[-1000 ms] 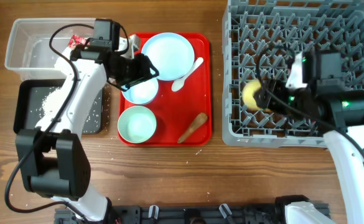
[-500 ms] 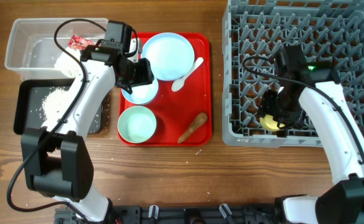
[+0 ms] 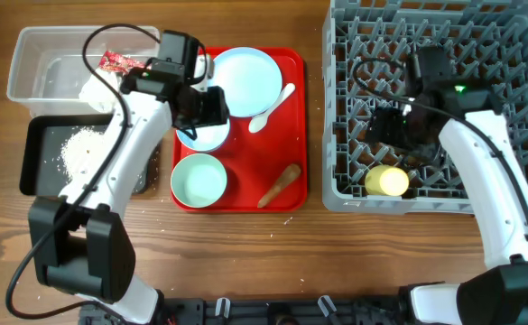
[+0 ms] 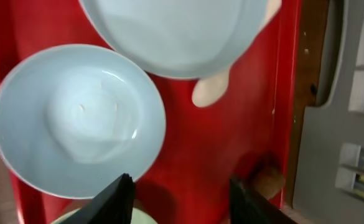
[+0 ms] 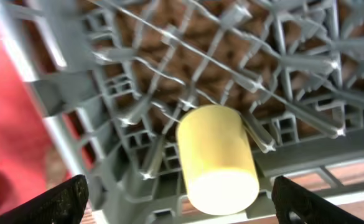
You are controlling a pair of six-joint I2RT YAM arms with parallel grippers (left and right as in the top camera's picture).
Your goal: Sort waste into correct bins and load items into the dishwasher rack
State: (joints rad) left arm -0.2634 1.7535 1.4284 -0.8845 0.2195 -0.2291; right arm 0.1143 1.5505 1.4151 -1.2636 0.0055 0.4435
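The small yellow cup [image 3: 387, 181] lies on its side in the front row of the grey dishwasher rack [image 3: 480, 36], and shows in the right wrist view [image 5: 216, 155]. My right gripper [image 3: 385, 128] is open and empty just behind and above the cup [image 5: 182, 200]. My left gripper [image 3: 211, 106] is open and empty over the pale-blue bowl [image 3: 200, 137] on the red tray [image 3: 291, 144]; in the left wrist view its fingers [image 4: 182, 199] hang beside the bowl [image 4: 76, 118]. The plate [image 3: 243, 79], white spoon [image 3: 273, 106], mint-green bowl [image 3: 199, 179] and brown stick [image 3: 280, 185] lie on the tray.
The clear tub [image 3: 42, 54] at the back left holds the red wrapper [image 3: 116, 61] and a white napkin [image 3: 95, 90]. The black tray [image 3: 38, 167] in front of it holds rice [image 3: 76, 144]. Loose grains lie on the wood nearby.
My right gripper set the yellow cup down in the rack's front row, opened and drew back. My left gripper stayed over the pale-blue bowl.
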